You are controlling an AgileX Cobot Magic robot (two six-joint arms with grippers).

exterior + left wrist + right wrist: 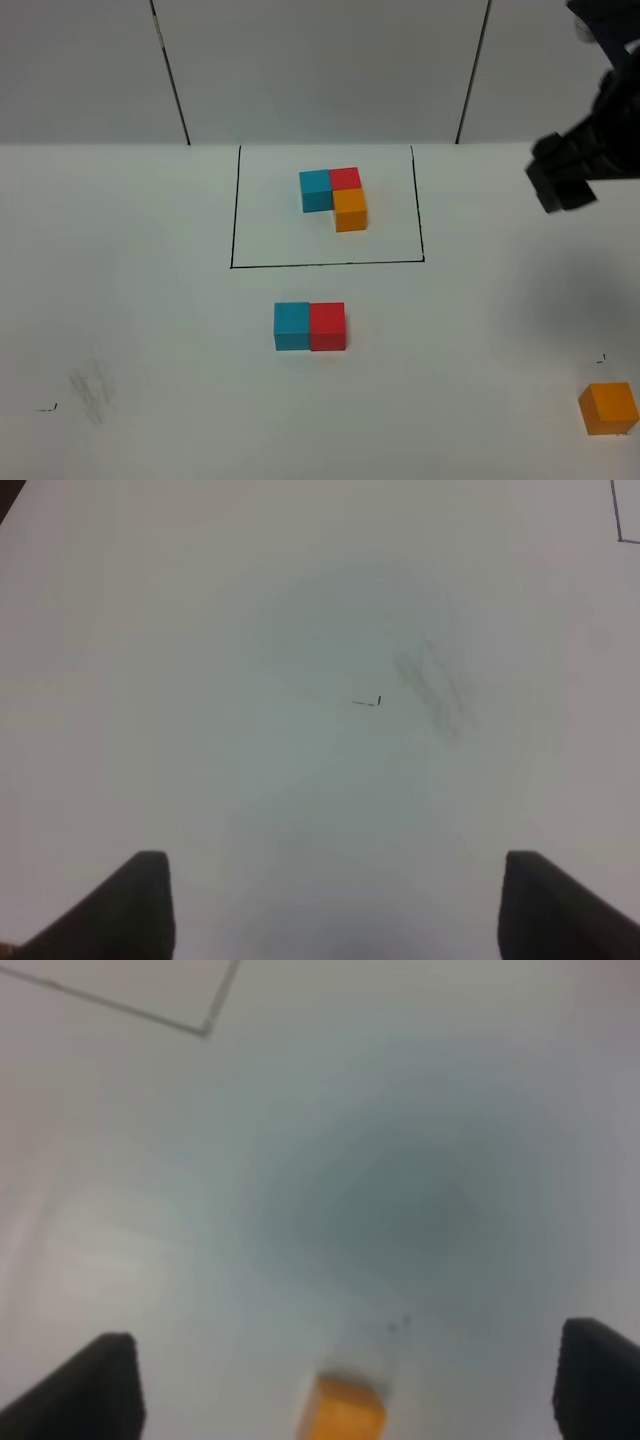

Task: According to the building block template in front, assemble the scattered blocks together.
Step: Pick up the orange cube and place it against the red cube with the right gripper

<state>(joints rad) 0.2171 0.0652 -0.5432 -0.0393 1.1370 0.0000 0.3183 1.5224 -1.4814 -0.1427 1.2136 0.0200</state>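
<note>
The building block template [335, 196] sits inside a thin black rectangle: blue, red and orange cubes joined in an L. In front of the frame a loose blue cube [292, 326] and a loose red cube [327, 326] stand side by side, touching. The loose orange cube [609, 408] lies apart at the near right; it also shows blurred in the right wrist view [345, 1410]. My right gripper [562, 172] hangs high at the right, open and empty [340, 1385], above and behind the orange cube. My left gripper [335, 905] is open over bare table and does not show in the high view.
The white table [150, 300] carries small black pen marks [47, 407] and a faint grey smudge [92, 390] at the near left, also seen as a smudge [435, 685] in the left wrist view. A white panelled wall stands behind the table.
</note>
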